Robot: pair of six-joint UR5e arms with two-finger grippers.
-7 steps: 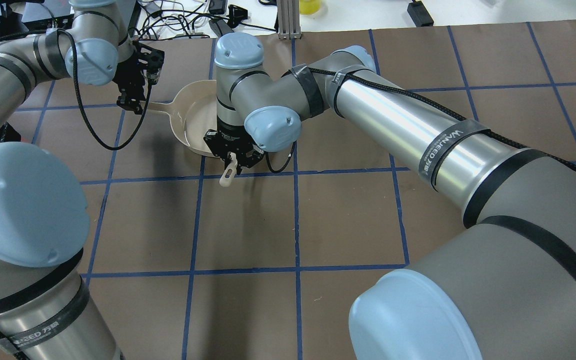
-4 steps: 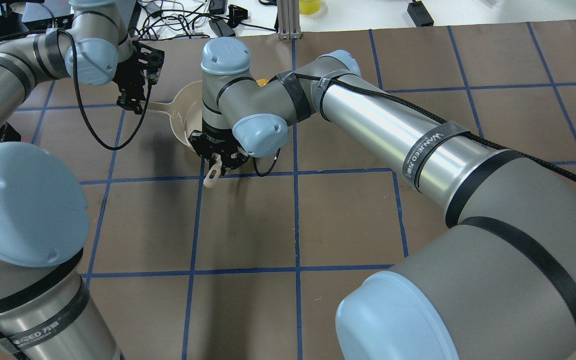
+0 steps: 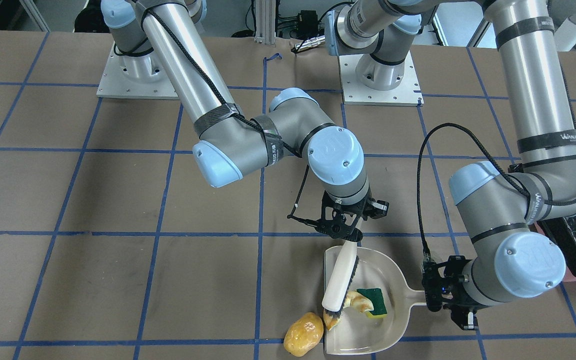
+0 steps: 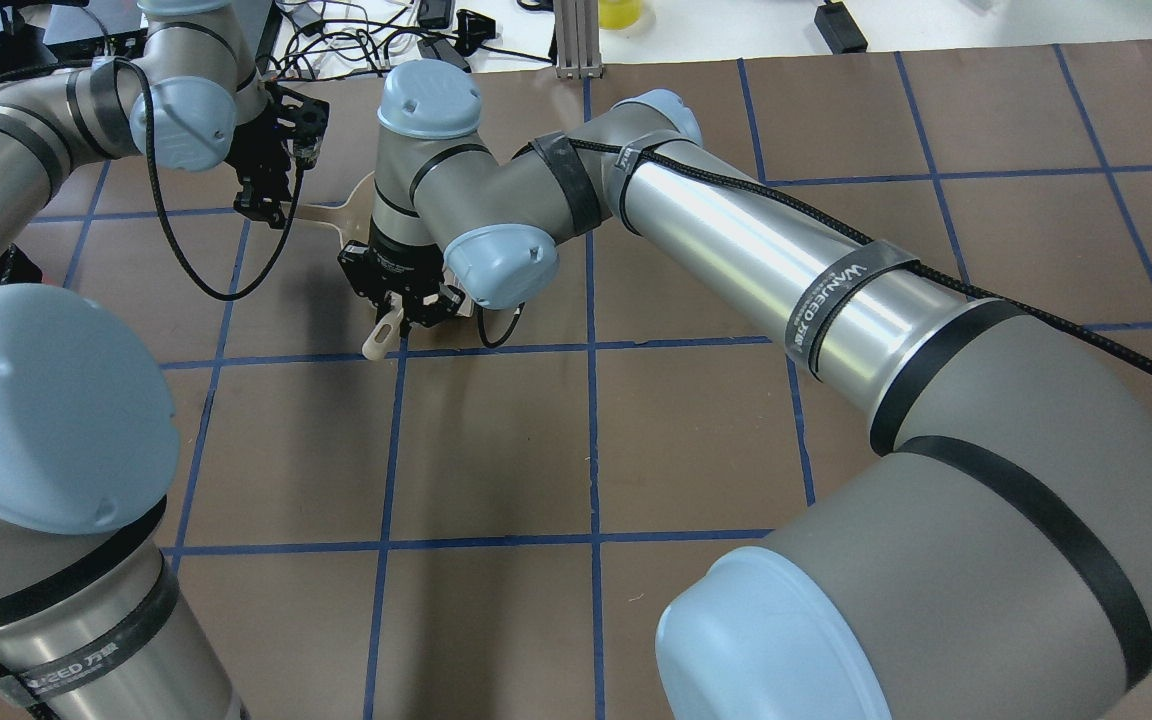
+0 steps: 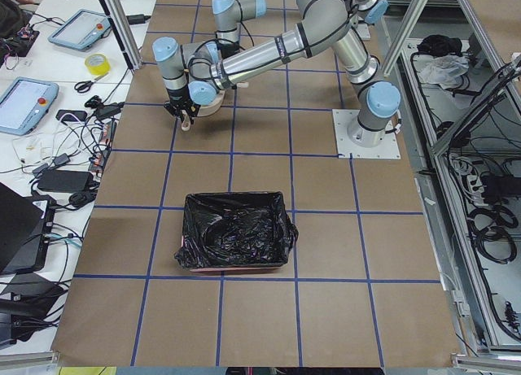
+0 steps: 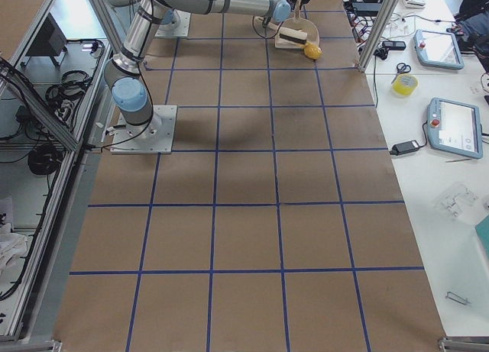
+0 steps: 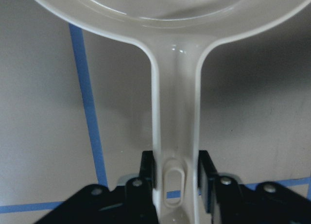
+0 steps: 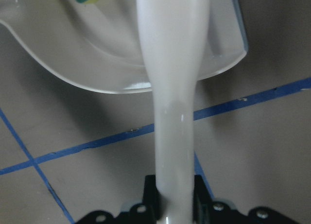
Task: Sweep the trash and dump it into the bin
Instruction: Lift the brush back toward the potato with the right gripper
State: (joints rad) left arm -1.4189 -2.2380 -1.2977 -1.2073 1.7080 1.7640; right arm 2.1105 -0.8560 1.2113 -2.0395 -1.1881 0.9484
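While the brush (image 3: 340,277) is leaning across the dustpan (image 3: 399,285) mouth, the potato-like lump (image 3: 304,341) is lying outside.
Front view: the right gripper (image 3: 344,231) is pinching the brush handle and the left gripper (image 3: 443,296) is clamping the dustpan's; the sponge (image 3: 373,301) and crescent piece (image 3: 360,301) are sitting in the pan, the lump just beside its lip. Overhead, the arms are hiding all three. From the left end, the bin (image 5: 232,198) is standing well apart. Wrist cameras are showing both handles squeezed between fingers (image 7: 147,168). Glossy and round, the lump is probably rolling easily, so bristles should be catching its far side.
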